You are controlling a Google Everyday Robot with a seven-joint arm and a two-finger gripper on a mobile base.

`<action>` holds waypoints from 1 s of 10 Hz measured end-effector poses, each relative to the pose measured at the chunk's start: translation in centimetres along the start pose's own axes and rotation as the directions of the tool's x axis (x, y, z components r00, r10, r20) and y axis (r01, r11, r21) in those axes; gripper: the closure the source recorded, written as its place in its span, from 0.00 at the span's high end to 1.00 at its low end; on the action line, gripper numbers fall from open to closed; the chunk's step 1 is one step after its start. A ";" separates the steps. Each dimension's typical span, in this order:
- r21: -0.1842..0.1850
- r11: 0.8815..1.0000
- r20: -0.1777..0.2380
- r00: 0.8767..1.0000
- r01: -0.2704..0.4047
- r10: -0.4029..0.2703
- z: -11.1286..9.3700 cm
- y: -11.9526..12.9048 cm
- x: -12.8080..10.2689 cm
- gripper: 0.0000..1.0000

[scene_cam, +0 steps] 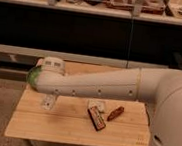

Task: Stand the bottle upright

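The white arm (98, 86) reached leftward across the wooden tabletop (72, 130), covering most of a green bowl (32, 75). A dark bar (96, 119) lay mid-tabletop. Beneath the arm's far end, the mostly hidden claw (49, 96) was clenched, over the tabletop's left part.

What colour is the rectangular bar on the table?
The bar is dark brown, camera view. The gripper, shut, hides behind the arm's end.

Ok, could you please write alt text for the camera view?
A white robot arm stretches across a light wooden table, its gripper raised at the arm's end. A dark brown rectangular bar lies apart from them.
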State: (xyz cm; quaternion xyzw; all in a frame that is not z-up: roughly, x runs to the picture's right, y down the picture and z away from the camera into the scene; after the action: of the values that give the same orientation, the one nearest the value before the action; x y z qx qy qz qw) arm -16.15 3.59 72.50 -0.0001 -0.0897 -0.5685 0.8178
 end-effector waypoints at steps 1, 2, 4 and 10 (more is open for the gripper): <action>-0.001 1.000 0.000 1.000 -0.001 0.001 0.0 0.1 0.0 0.01; -0.002 1.000 -0.001 1.000 0.000 0.000 0.0 0.1 0.1 0.01; -0.028 0.999 -0.011 1.000 0.020 -0.021 0.8 1.2 0.2 0.01; -0.052 0.990 0.109 0.984 -0.133 0.138 0.6 5.0 0.4 0.01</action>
State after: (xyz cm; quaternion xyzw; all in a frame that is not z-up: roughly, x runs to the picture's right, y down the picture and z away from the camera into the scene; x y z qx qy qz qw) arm -11.42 5.01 73.65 -0.0563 -0.1226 -0.5123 0.8482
